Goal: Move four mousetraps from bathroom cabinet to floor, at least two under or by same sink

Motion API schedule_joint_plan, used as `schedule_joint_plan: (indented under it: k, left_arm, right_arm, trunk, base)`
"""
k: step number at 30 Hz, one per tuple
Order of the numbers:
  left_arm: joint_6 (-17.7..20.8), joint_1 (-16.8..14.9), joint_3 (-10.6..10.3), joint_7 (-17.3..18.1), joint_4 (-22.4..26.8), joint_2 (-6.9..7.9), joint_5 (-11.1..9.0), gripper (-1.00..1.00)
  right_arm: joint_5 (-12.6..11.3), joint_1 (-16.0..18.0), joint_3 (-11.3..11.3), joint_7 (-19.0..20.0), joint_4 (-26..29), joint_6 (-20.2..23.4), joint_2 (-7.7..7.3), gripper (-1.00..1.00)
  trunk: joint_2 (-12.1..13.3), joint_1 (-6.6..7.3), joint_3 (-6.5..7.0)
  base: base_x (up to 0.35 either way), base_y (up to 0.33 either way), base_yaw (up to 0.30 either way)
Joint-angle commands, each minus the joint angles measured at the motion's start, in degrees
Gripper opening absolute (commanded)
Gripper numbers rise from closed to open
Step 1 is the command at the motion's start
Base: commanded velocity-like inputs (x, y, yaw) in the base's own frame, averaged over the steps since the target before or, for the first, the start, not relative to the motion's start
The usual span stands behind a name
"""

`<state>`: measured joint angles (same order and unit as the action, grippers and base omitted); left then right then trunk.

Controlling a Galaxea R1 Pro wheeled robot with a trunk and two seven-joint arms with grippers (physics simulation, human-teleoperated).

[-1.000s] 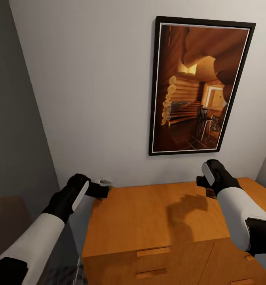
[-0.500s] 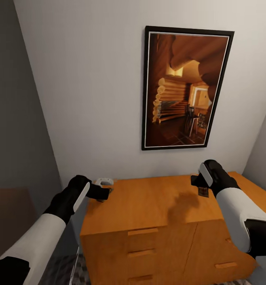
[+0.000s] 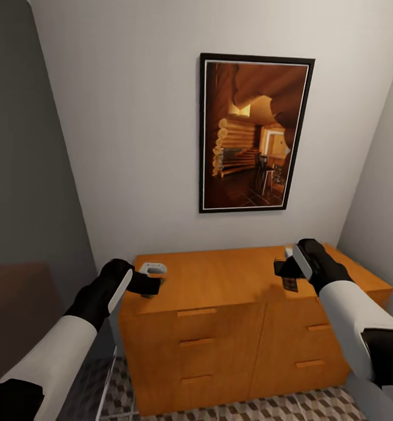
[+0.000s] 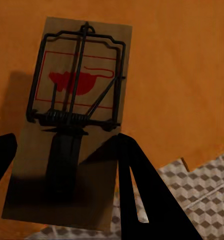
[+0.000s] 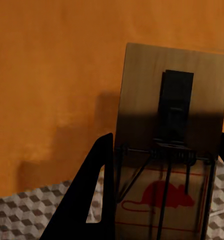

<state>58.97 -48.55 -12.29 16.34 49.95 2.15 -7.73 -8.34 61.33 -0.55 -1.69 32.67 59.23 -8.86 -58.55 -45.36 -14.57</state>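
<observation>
The robot has backed off from the cabinet [image 3: 220, 327]: more drawer fronts and the bathroom floor [image 3: 266, 409] now show. The left hand [image 4: 67, 200] grasps one mousetrap [image 4: 74, 115], and the right hand [image 5: 162, 200] grasps another mousetrap [image 5: 172, 145]. Floor placement appears next.

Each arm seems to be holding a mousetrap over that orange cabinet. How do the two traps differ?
In the wrist views, the left trap has its red mouse print at the end far from the fingers, while the right trap has it at the finger end. The left trap hangs at the cabinet's left edge, the right trap over its top near the front. Both are flat wooden boards with a black wire spring, each pinched by a tool.
</observation>
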Motion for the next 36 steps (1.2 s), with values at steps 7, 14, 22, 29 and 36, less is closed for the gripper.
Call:
schedule_joint_plan:
  k: [7,14,22,29,36]
  left_arm:
    - [0.2,-0.1,-0.2,-5.7,0.0,-0.12,-0.6,-1.00]
    - [0.2,0.0,-0.3,-6.2,0.0,-0.13,-0.7,-1.00]
    - [0.2,0.0,-0.2,-6.3,-0.1,-0.08,-0.8,-1.00]
    - [0.2,0.0,-0.2,-6.3,-0.4,-0.05,-0.8,-1.00]
    - [-2.3,0.0,-0.1,-6.4,-3.4,-0.04,-0.8,-1.00]
  right_arm:
    - [-0.2,-0.9,-4.7,2.4,-0.2,-2.7,-0.22,-1.00]
    - [-0.1,-1.0,-5.0,2.3,-0.6,-2.9,-0.20,-1.00]
    - [-0.1,-1.0,-5.0,2.1,-0.7,-2.9,-0.19,-1.00]
    - [-0.1,-1.0,-5.1,2.1,-0.8,-2.9,-0.04,-1.00]
    - [-0.2,-1.0,-5.3,2.0,-7.2,-7.1,0.50,-1.00]
  trunk:
    - [-0.1,0.03,-0.08]
    - [-0.1,0.03,-0.08]
    - [-0.1,0.03,-0.08]
    - [-0.1,0.03,-0.08]
    - [-0.1,0.03,-0.08]
  base:
    - [-0.305,-0.128,0.000]
    - [-0.305,-0.126,0.000]
    - [-0.305,-0.126,0.000]
    - [-0.305,-0.126,0.000]
    - [-0.305,-0.126,0.000]
